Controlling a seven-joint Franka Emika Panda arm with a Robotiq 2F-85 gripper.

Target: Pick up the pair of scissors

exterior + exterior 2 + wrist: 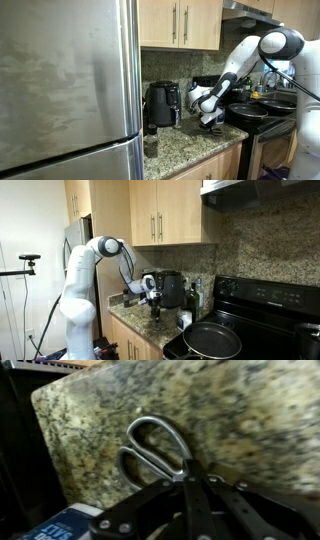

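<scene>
Scissors [176, 469], blades hidden behind claw [195, 486]

Speckled granite countertop [235, 410], pair of scissors [152, 452] on it, black appliance [162, 103]

Home kitchen: steel fridge [65, 80], wooden wall cabinets [180, 22], speckled granite surface [185, 146], black stove [262, 315] with frying pan [210, 338], range hood [255, 188] above, black air fryer [162, 103] by stone backsplash [260, 245].
</scene>
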